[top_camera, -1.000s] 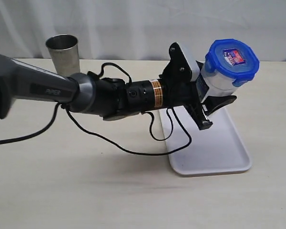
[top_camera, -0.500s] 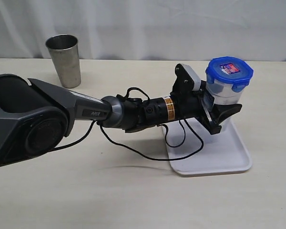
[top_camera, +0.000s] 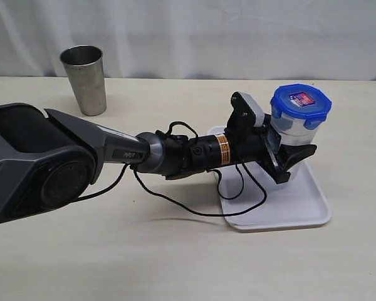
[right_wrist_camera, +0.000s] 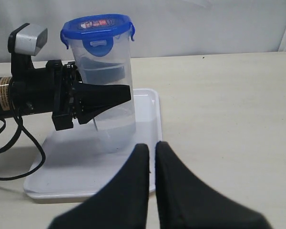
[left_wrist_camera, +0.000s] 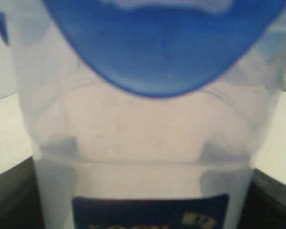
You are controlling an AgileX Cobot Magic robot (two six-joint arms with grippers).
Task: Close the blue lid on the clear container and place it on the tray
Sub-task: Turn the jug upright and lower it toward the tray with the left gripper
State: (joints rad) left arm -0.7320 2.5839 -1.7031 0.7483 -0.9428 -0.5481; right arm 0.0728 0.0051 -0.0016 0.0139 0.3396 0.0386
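The blue lid (top_camera: 301, 102) is on the clear container (top_camera: 293, 132), tabs apparently down. My left hand (top_camera: 293, 155) grips the container upright at the tray's (top_camera: 301, 210) 12 o'clock end, toward 3 o'clock on the desk (top_camera: 113, 238). I can't confirm touchdown. What remains is to release and back off. My right hand (right_wrist_camera: 151, 160) is closed and empty.

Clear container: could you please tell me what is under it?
The tray lies under the container, which the left gripper holds upright. Its base looks at or just above the tray floor. Contact cannot be confirmed, and the tray directly beneath the base is covered.
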